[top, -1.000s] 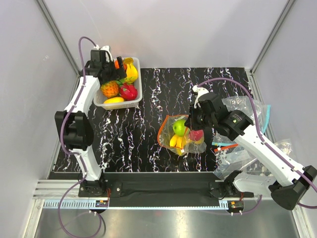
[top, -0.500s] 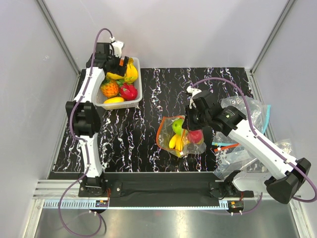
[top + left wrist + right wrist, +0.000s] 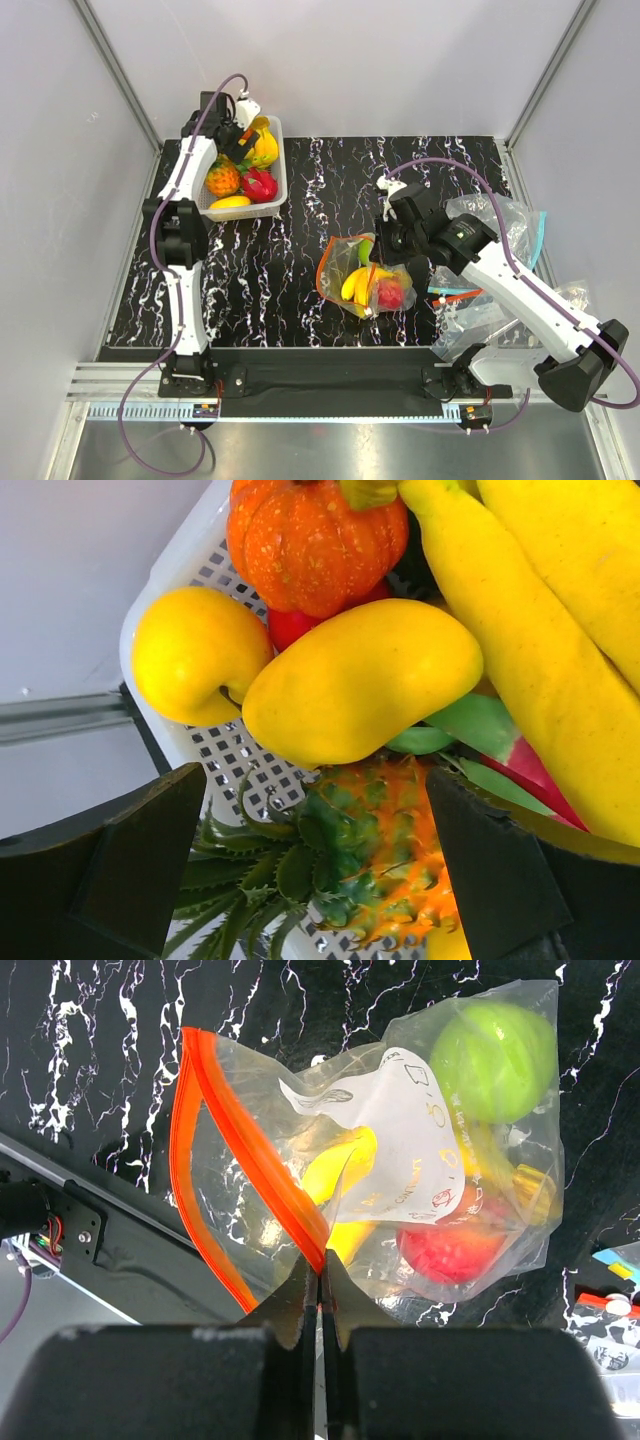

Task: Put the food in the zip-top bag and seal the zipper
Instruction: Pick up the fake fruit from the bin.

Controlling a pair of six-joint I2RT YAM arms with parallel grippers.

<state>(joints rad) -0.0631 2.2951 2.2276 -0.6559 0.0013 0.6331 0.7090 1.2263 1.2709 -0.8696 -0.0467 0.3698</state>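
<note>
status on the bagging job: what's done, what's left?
Done: the banana bunch, green apple and red apple lie inside the zip-top bag.
In hand: the right gripper is shut on one strip of the zipper, partway along; the mouth gapes open. The left gripper hangs open over the basket of other fruit.
Left: press the zipper shut along its length.

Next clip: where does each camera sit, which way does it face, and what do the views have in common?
Top external: high behind the arm bases, looking down on the marbled table; both arms show, left gripper over the basket, right gripper at the zip-top bag.
Left wrist: looks down into the basket at mango, pumpkin, pineapple; its open fingers frame the bottom corners.
Right wrist: looks down on the bag; its shut fingers pinch the orange-red zipper.
Shared: top and right wrist both show the bag with the green apple; top and left wrist, the basket.
</note>
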